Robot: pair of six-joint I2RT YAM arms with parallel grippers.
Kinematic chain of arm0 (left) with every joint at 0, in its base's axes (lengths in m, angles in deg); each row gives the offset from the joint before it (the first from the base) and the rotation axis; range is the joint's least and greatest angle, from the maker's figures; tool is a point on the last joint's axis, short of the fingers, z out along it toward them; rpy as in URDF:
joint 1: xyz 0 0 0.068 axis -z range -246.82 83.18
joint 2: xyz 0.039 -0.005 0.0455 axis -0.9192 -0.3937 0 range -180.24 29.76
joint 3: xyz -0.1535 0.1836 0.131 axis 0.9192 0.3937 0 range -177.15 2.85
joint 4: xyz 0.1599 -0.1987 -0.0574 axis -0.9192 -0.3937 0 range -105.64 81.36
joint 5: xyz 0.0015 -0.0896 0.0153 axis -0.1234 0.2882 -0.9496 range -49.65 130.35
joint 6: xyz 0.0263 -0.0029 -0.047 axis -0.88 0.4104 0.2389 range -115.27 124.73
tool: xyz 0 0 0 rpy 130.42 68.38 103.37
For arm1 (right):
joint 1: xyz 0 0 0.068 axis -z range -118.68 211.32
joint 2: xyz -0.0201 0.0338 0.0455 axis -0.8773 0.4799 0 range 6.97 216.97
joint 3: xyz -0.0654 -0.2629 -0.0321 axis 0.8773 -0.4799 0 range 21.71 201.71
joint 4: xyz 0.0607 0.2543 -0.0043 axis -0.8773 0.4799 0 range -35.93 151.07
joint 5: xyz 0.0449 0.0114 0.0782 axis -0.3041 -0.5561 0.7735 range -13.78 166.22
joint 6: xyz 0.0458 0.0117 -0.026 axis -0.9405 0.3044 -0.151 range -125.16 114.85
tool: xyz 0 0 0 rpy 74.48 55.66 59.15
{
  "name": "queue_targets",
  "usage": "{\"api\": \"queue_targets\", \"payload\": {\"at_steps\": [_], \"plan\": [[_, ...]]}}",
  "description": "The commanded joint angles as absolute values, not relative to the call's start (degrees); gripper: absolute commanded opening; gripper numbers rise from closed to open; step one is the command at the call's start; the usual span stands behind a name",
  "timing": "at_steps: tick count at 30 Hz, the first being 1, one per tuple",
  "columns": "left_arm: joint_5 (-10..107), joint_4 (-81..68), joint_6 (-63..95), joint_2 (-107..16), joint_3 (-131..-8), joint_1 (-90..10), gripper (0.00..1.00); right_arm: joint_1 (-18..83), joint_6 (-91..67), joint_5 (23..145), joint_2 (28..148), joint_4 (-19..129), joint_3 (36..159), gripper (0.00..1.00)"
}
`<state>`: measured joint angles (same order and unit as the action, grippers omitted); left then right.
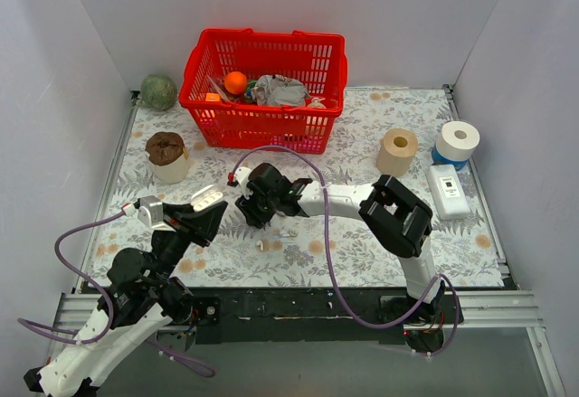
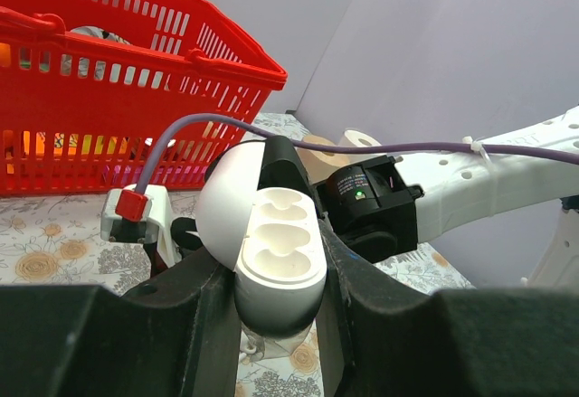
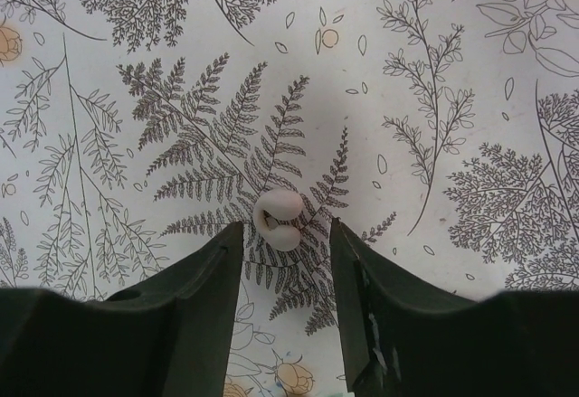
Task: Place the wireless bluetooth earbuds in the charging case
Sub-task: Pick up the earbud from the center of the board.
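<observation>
My left gripper (image 1: 206, 205) is shut on the open white charging case (image 1: 208, 198), held above the table's left part. In the left wrist view the case (image 2: 276, 257) sits between the fingers (image 2: 371, 316) with its lid (image 2: 222, 203) swung back and both slots empty. My right gripper (image 1: 248, 212) is open and low over the table, just right of the case. In the right wrist view a tiny white earbud (image 3: 279, 219) lies on the cloth just beyond the gap of the open gripper (image 3: 285, 234), touching neither finger. One more earbud lies on the table nearby.
A red basket (image 1: 262, 76) of clutter stands at the back, a green ball (image 1: 158, 91) to its left. A brown-topped cup (image 1: 167, 155) stands left; a tan roll (image 1: 398, 150), a white roll (image 1: 457, 141) and a white device (image 1: 450, 189) stand right.
</observation>
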<state>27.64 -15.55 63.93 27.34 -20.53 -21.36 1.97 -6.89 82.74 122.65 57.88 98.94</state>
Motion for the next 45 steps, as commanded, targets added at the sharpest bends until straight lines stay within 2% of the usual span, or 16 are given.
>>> {"api": "queue_targets", "payload": {"at_steps": [1, 2, 5, 9, 25, 34, 45], "plan": [[27.16, -16.11, 63.79, 27.38, -21.14, -21.64, 0.0, 1.91, -7.09, 83.51, 119.84, 54.6, 97.57, 0.54], [27.16, -16.02, 63.88, 27.47, -21.06, -21.64, 0.0, 1.82, -7.0, 83.69, 119.3, 54.6, 97.13, 0.59], [27.16, -15.85, 63.96, 27.3, -21.06, -21.64, 0.0, 0.94, -6.65, 84.48, 118.07, 52.22, 96.24, 0.65], [27.43, -15.84, 63.96, 27.3, -21.23, -21.55, 0.0, -0.02, -6.21, 84.83, 119.12, 53.98, 97.74, 0.62], [27.69, -16.19, 64.14, 27.83, -21.32, -21.64, 0.0, -1.96, -6.65, 83.07, 118.07, 52.4, 97.3, 0.62], [27.78, -16.28, 64.14, 27.83, -21.32, -21.64, 0.0, -1.78, -6.91, 83.86, 120.52, 53.98, 99.14, 0.57], [27.69, -16.2, 64.23, 27.56, -21.23, -21.64, 0.0, -1.34, -7.88, 83.86, 122.2, 55.39, 98.88, 0.56]]}}
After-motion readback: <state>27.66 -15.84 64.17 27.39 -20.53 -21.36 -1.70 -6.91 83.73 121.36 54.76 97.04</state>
